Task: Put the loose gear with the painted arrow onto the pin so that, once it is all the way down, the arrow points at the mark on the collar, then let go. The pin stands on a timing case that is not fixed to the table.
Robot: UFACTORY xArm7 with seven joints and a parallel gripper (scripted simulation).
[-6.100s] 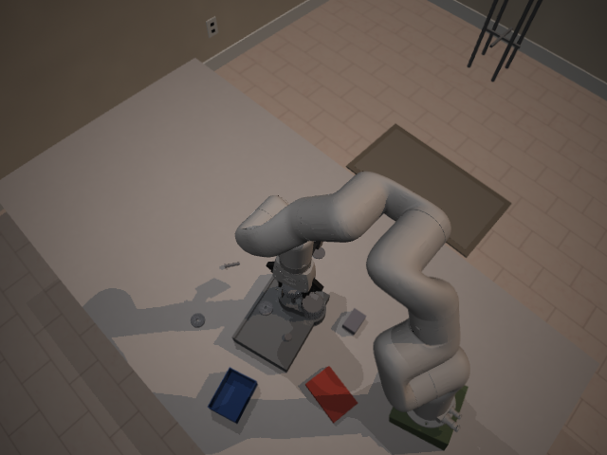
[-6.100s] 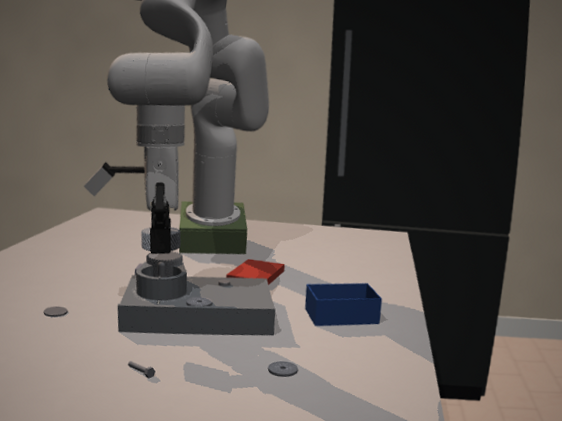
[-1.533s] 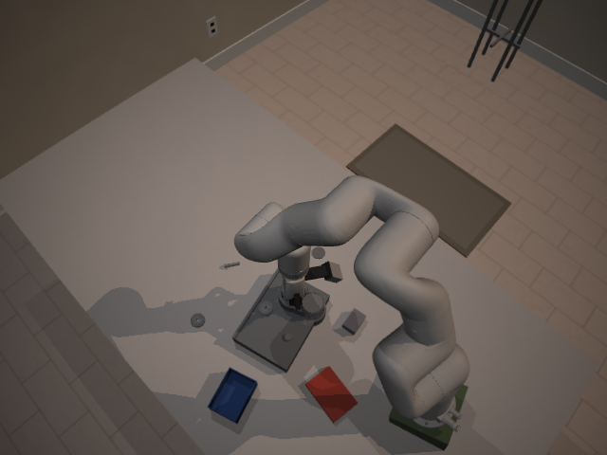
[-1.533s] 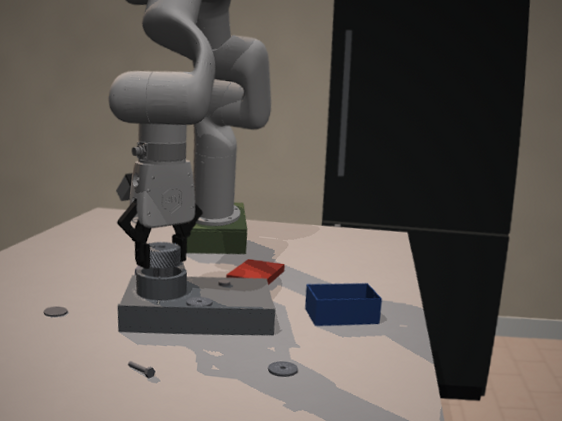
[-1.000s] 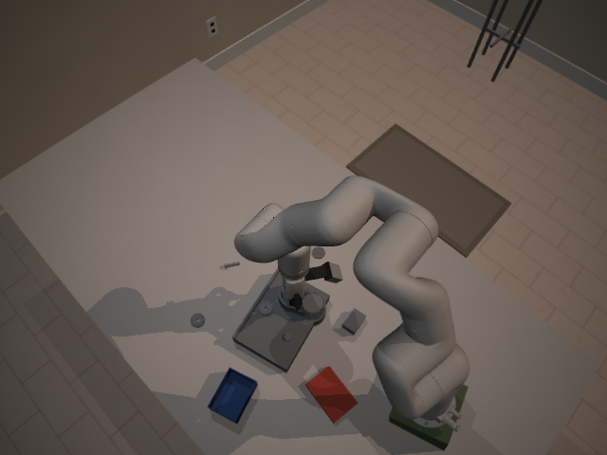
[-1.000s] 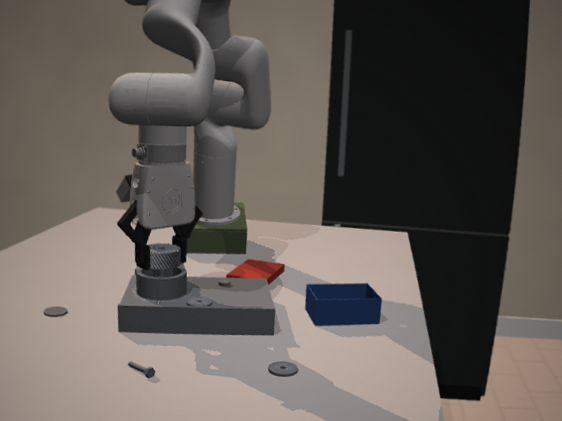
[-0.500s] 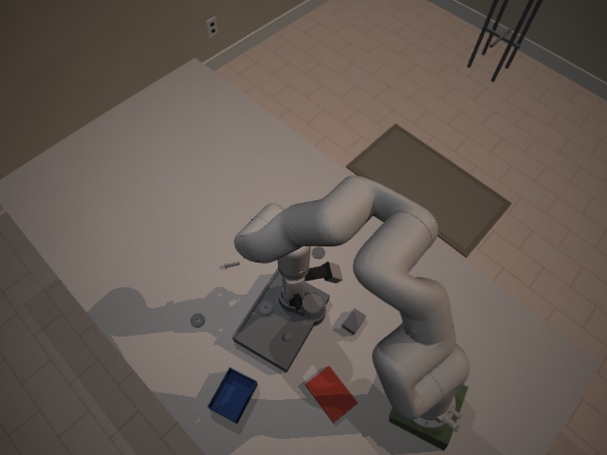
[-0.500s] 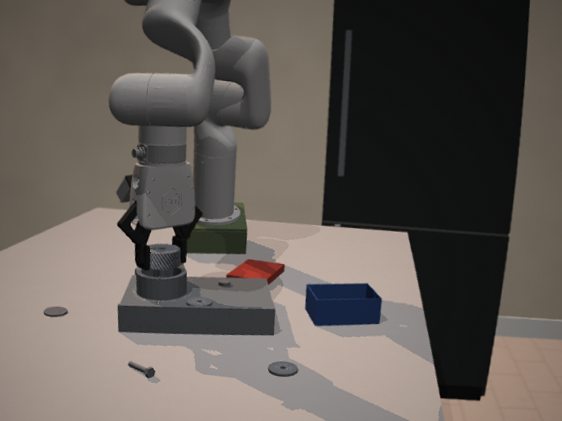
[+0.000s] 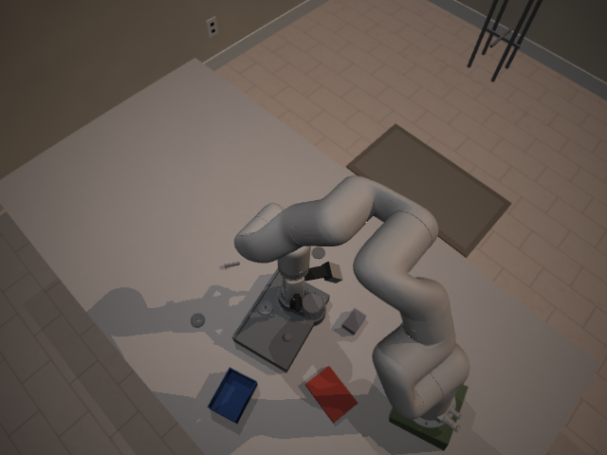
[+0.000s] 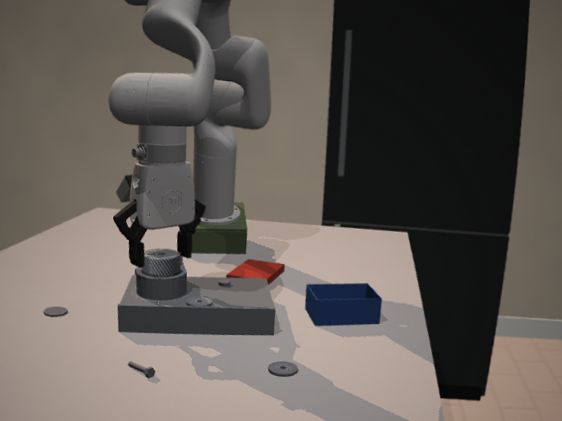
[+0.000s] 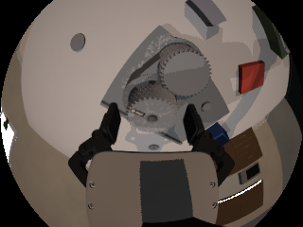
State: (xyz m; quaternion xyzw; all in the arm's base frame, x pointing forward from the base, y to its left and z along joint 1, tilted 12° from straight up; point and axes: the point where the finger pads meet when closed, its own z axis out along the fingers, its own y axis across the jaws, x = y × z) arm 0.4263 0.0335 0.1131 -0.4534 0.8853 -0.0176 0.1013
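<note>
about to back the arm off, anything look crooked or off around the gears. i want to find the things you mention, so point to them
The loose gear (image 10: 161,266) (image 11: 152,106) protrudes above the collar (image 10: 160,285), but I can't tell whether that is its seated height. Nothing looks spilled or damaged.

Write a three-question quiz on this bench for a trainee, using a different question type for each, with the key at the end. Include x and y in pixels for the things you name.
1. True or false: the gripper (image 10: 161,255) (image 11: 151,111) is clamped on the gear with the painted arrow (image 10: 162,262) (image 11: 151,106).
2. Multiple choice: what lies directly on the table top?
A) the collar
B) the bolt (image 9: 229,265) (image 10: 141,369)
C) the robot's upper arm
3. Fill in the blank: the open-topped bin (image 9: 232,394) (image 10: 342,310) (image 11: 218,133) is coloured ____.

Key: 1. false; 2. B; 3. blue
</note>
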